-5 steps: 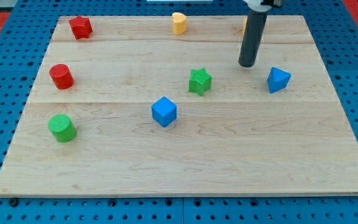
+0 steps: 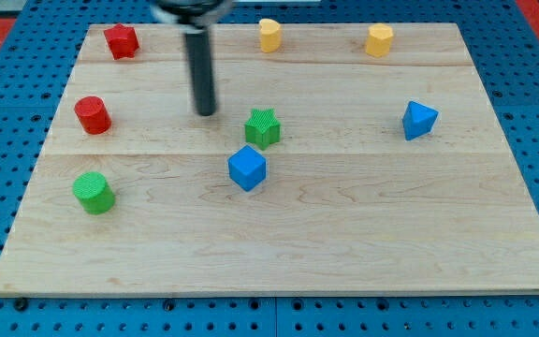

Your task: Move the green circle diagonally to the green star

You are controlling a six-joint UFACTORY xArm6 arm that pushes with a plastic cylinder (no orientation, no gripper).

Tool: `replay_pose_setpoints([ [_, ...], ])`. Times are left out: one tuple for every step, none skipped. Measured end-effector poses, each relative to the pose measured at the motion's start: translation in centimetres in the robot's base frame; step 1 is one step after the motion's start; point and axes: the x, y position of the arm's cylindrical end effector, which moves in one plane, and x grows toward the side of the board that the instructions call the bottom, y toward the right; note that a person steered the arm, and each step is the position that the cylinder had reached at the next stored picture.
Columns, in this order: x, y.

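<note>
— Tip [image 2: 206, 113]? Hand?
— No hand, only rod; down mid-desk toward far edge, near green star [image 2: 263, 126], seemingly apart.
— Green circle [image 2: 93, 192]?
— Near left edge, well apart from star; blue cube [image 2: 247, 168] between.

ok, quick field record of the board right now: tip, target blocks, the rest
tip: up-left of green star, not touching any block
green circle: view's left, lower part, apart from tip
green star: mid-board, just above blue cube
blue cube: centre
blue pyramid-like block: view's right
red blocks: top left; below it
yellow blocks: top edge
</note>
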Motion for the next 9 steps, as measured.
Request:
replay_pose_setpoints([
  [4.3, -5.2],
  [8.6, -10.7],
  [13.4, -11.0],
  [13.3, -9.1],
  [15.1, -15.8],
  [17.6, -10.8],
  [13.7, -4.2],
  [12.2, 0.7],
  [11.9, 2.9],
])
